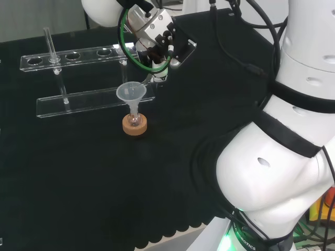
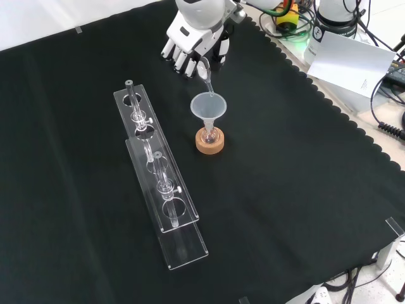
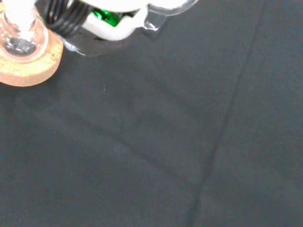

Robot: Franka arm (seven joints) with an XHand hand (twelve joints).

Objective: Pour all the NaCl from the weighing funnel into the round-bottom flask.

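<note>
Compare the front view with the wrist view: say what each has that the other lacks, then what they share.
Front view alone: the hand tilting a weighing funnel over the plastic funnel, and a clear rack to the left. Wrist view alone: a close look at the flask's bulb, with something pale inside. Shared: the flask on its cork ring and the black cloth.

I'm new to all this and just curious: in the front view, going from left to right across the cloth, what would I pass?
Clear tube rack → funnel sitting in a small flask on a cork ring → white paper beyond the cloth's edge.
</note>
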